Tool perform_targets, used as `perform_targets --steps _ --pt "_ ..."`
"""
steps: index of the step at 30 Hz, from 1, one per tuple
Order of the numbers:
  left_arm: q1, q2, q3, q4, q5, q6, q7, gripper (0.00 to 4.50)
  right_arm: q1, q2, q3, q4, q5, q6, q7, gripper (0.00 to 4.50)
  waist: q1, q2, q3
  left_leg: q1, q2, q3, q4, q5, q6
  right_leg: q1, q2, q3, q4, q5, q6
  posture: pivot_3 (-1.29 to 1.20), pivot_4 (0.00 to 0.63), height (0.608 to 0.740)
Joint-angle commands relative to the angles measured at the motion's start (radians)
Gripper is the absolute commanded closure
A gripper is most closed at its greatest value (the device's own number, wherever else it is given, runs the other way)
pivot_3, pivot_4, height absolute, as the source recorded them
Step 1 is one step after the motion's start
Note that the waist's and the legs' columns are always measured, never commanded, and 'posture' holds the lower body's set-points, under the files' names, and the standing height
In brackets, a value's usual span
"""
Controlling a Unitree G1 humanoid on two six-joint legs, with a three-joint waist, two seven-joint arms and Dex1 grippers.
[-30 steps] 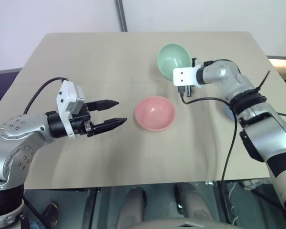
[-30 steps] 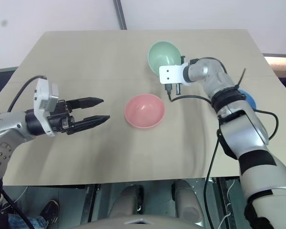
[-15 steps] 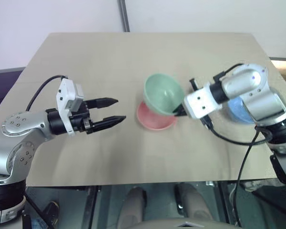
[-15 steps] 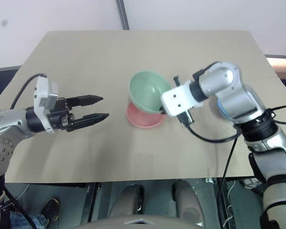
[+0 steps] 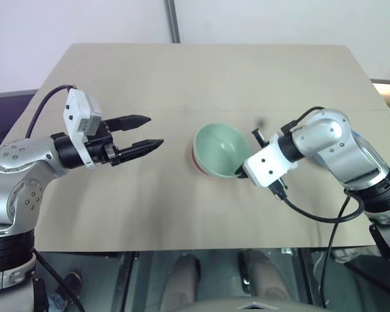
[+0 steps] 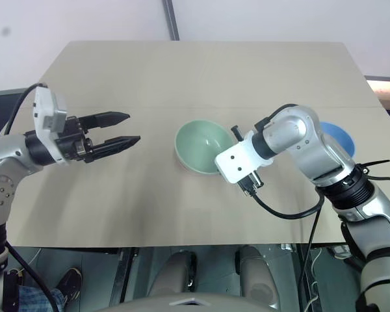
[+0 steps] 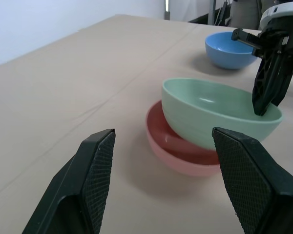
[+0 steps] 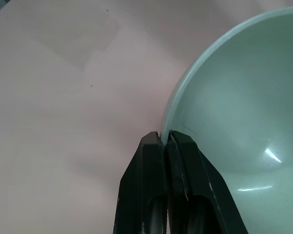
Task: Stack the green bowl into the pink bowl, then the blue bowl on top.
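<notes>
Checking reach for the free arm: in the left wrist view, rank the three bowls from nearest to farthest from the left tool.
1. pink bowl: lowest of the stack, straight ahead of the left tool.
2. green bowl: nested in it, tilted, its far rim pinched by the right tool.
3. blue bowl: alone, far behind.

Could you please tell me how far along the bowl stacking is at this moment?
About half done: the green bowl sits tilted in the pink bowl, not fully nested. In hand: the right gripper has its jaws shut on the green bowl's rim. Left: release it, then add the blue bowl, apart on the table. The left gripper is open, empty.
</notes>
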Motion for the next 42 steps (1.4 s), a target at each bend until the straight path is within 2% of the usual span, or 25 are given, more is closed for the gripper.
perform_targets --steps 1,14,21,24,26,27,29,31,36,42 --pt "0.011 0.023 0.056 -0.029 -0.009 -0.014 -0.002 1.13 -0.032 0.012 -0.004 -0.002 -0.015 -0.007 -0.017 4.48 -0.001 0.0 0.0 0.0 0.0 0.0 0.0 0.0 0.0 0.0 0.0 0.0 0.0 0.0 0.0 0.0 0.15 0.74" --pt "0.044 0.023 0.073 -0.048 -0.012 -0.013 0.0 1.13 -0.075 0.084 0.002 0.059 -0.065 0.01 -0.076 4.48 0.0 0.0 0.0 0.0 0.0 0.0 0.0 0.0 0.0 0.0 0.0 0.0 0.0 0.0 0.0 0.0 0.15 0.74" --pt "0.034 0.027 0.056 -0.031 -0.003 -0.018 -0.013 1.13 -0.08 0.098 -0.024 0.047 -0.027 0.062 -0.078 4.48 0.0 0.0 0.0 0.0 0.0 0.0 0.0 0.0 0.0 0.0 0.0 0.0 0.0 0.0 0.0 0.0 0.15 0.74" --pt "0.025 0.027 0.05 -0.027 -0.003 -0.018 -0.015 1.13 -0.08 0.095 -0.023 0.037 -0.016 0.077 -0.073 3.42 0.0 0.0 0.0 0.0 0.0 0.0 0.0 0.0 0.0 0.0 0.0 0.0 0.0 0.0 0.0 0.0 0.15 0.74" --pt "0.02 0.027 0.047 -0.023 0.0 -0.019 -0.017 1.13 -0.08 0.092 -0.021 0.035 -0.011 0.084 -0.072 2.47 0.0 0.0 0.0 0.0 0.0 0.0 0.0 0.0 0.0 0.0 0.0 0.0 0.0 0.0 0.0 0.0 0.15 0.74" --pt "0.017 0.026 0.043 -0.02 0.002 -0.02 -0.018 1.13 -0.081 0.093 -0.02 0.038 -0.014 0.082 -0.078 2.14 0.0 0.0 0.0 0.0 0.0 0.0 0.0 0.0 0.0 0.0 0.0 0.0 0.0 0.0 0.0 0.0 0.15 0.74" --pt "0.016 0.025 0.038 -0.018 0.004 -0.022 -0.019 1.13 -0.083 0.09 -0.017 0.044 -0.019 0.079 -0.083 0.9 0.0 0.0 0.0 0.0 0.0 0.0 0.0 0.0 0.0 0.0 0.0 0.0 0.0 0.0 0.0 0.0 0.15 0.74" --pt "0.019 0.026 0.036 -0.02 0.004 -0.023 -0.021 1.13 -0.082 0.086 -0.015 0.041 -0.016 0.081 -0.079 0.06 -0.001 0.0 0.0 0.0 0.0 0.0 0.0 0.0 0.0 0.0 0.0 0.0 0.0 0.0 0.0 0.0 0.15 0.74" --pt "0.02 0.026 0.034 -0.019 0.004 -0.023 -0.022 1.13 -0.091 0.065 -0.042 0.03 0.034 0.129 -0.051 0.06 0.0 0.0 0.0 0.0 0.0 0.0 0.0 0.0 0.0 0.0 0.0 0.0 0.0 0.0 0.0 0.0 0.15 0.74" --pt "0.026 0.024 0.036 -0.029 -0.003 -0.017 -0.025 1.13 -0.092 -0.023 -0.143 0.02 0.154 0.326 -0.006 0.06 0.002 0.0 0.0 0.0 0.0 0.0 0.0 0.0 0.0 0.0 0.0 0.0 0.0 0.0 0.0 0.0 0.15 0.74"
